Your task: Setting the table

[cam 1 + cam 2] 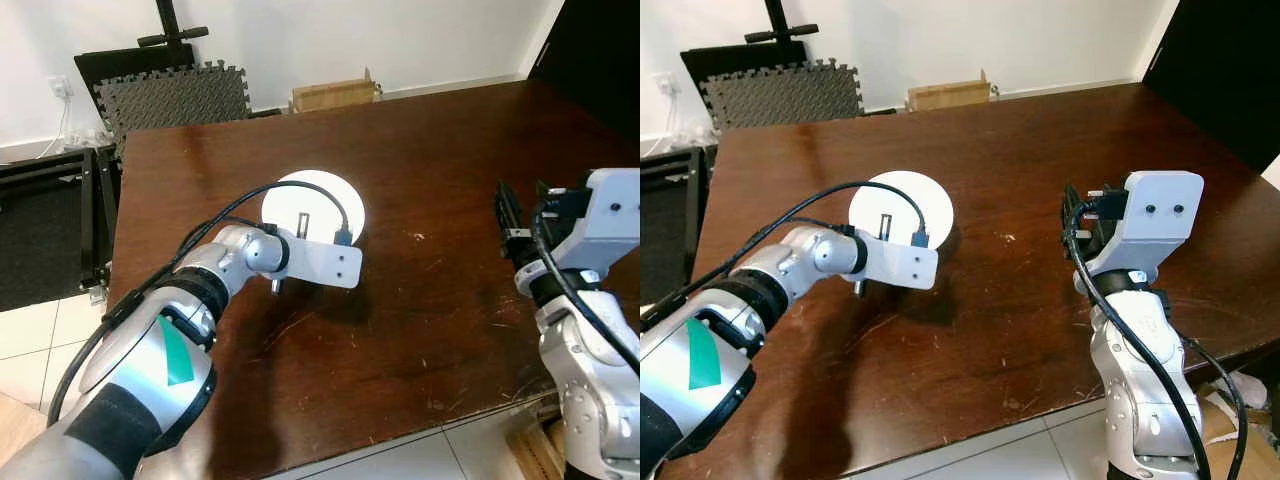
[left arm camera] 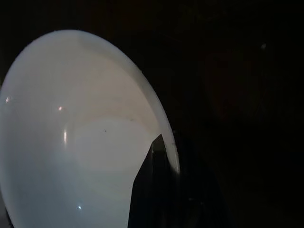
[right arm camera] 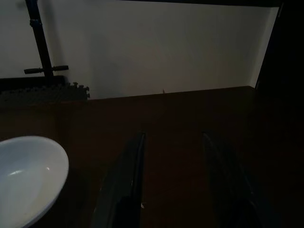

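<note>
A white bowl [image 1: 310, 200] lies near the middle of the dark brown wooden table [image 1: 450, 150]. My left gripper [image 1: 322, 256] reaches over the bowl's near rim, mostly hidden under its white wrist mount. In the left wrist view one black finger [image 2: 152, 185] rests on the rim of the bowl [image 2: 71, 142], so the gripper looks shut on it. Above the table's right side my right gripper [image 1: 508, 225] is held open, pointing toward the far wall. Its two fingers [image 3: 123, 180] stand apart with nothing between them, and the bowl [image 3: 23, 175] lies off to their side.
Behind the table's far edge are a cardboard box [image 1: 335, 95], grey foam mats [image 1: 170, 95] against the wall and a black metal frame [image 1: 60, 190] on the floor at left. Pale floor tiles [image 1: 30, 350] show past the near left corner.
</note>
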### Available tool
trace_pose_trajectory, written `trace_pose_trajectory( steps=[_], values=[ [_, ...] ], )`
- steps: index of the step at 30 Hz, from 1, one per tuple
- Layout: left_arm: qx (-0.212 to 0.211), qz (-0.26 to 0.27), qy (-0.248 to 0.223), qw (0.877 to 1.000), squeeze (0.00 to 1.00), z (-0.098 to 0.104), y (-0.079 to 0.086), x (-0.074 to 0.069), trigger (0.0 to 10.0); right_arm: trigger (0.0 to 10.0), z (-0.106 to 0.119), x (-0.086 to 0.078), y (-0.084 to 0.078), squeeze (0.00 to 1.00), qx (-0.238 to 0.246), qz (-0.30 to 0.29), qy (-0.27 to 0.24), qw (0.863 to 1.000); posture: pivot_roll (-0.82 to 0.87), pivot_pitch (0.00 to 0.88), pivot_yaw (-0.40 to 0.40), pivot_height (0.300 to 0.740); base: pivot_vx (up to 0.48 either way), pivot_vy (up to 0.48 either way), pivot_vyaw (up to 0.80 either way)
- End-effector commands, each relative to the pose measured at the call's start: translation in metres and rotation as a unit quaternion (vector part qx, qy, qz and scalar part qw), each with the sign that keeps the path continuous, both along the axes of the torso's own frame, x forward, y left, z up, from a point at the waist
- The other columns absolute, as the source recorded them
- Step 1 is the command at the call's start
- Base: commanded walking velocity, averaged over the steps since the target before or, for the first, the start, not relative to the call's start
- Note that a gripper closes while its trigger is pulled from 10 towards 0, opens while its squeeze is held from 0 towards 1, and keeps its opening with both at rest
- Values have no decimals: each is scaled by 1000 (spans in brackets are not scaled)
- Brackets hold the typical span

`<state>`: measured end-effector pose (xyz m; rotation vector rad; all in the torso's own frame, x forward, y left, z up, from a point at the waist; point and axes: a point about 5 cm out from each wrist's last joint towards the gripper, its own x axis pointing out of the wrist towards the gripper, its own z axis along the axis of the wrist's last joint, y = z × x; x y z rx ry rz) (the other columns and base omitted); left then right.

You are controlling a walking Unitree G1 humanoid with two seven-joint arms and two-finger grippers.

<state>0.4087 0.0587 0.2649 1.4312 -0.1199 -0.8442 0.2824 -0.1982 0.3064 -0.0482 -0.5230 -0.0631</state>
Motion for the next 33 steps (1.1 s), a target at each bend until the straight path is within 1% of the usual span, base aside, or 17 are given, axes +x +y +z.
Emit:
trace_pose_trajectory(
  steps=[1, 10, 11, 15, 17, 19, 20, 21, 22, 24, 25, 26, 27, 28, 31, 32, 33],
  values=[
    [-11, 0, 16, 1000, 1000, 1, -1, 0, 10000, 10000, -1, -5, -3, 0, 5, -6, -2, 1000, -75, 275, 99, 740, 0, 0, 0],
    [-14, -2, 27, 1000, 1000, 1, 1, -1, 10000, 10000, -1, -4, -1, 0, 4, -2, -1, 1000, -68, 273, 94, 740, 0, 0, 0],
    [-11, -7, 16, 1000, 0, 7, 2, -1, 10000, 10000, -1, -4, -1, 0, 4, -2, -2, 1000, -67, 264, 88, 740, 0, 0, 0],
    [-23, -43, 17, 999, 0, 45, 13, -4, 10000, 10000, -1, -5, -1, 0, 4, -3, -4, 1000, -53, 250, 99, 740, 0, 0, 0],
    [-60, -77, 42, 994, 0, 71, 27, -11, 10000, 10000, 0, -5, -2, 0, 6, -5, -7, 1000, -36, 238, 101, 740, 0, 0, 0],
    [-91, -110, 63, 988, 0, 86, 38, -18, 10000, 10000, 0, -5, -2, 0, 8, -4, -9, 1000, -26, 231, 102, 740, 0, 0, 0],
    [-91, -110, 63, 988, 0, 86, 38, -18, 10000, 10000, 0, -5, -2, 0, 8, -4, -9, 1000, -26, 231, 102, 740, 0, 0, 0],
    [-140, -139, 80, 977, 0, 97, 54, -25, 10000, 10000, -1, -3, 0, 0, 12, -1, -11, 1000, -9, 218, 100, 740, 0, 0, 0],
    [-140, -139, 80, 977, 0, 97, 54, -25, 10000, 10000, -1, -3, 0, 0, 12, -1, -11, 1000, -9, 218, 100, 740, 0, 0, 0],
    [-220, -137, 87, 962, 0, 100, 74, -31, 10000, 10000, -2, -2, 3, 0, 16, 6, -12, 1000, 13, 198, 91, 740, 0, 0, 0],
    [-220, -137, 87, 962, 0, 100, 74, -31, 10000, 10000, -2, -2, 3, 0, 16, 6, -12, 1000, 13, 198, 91, 740, 0, 0, 0],
    [-249, -128, 91, 956, 0, 98, 81, -32, 10000, 10000, -2, -2, 4, 0, 18, 9, -12, 1000, 13, 198, 91, 740, 0, 0, 0],
    [-329, -114, 109, 931, 0, 85, 96, -42, 10000, 10000, -4, -1, 7, 0, 24, 17, -11, 1000, 23, 186, 75, 740, 0, 0, 0],
    [-329, -114, 109, 931, 0, 85, 96, -42, 10000, 10000, -4, -1, 7, 0, 24, 17, -11, 1000, 23, 186, 75, 740, 0, 0, 0],
    [-434, -110, 159, 880, 0, 60, 109, -68, 10000, 10000, -9, 1, 13, 0, 31, 29, -1, 999, 39, 173, 54, 740, 0, 0, 0],
    [-434, -110, 159, 880, 0, 60, 109, -68, 10000, 10000, -9, 1, 13, 0, 31, 29, -1, 999, 39, 173, 54, 740, 0, 0, 0],
    [-464, -92, 162, 866, 0, 53, 113, -70, 10000, 10000, -11, 1, 14, 0, 33, 32, 2, 999, 49, 162, 42, 740, 0, 0, 0]
  ],
)
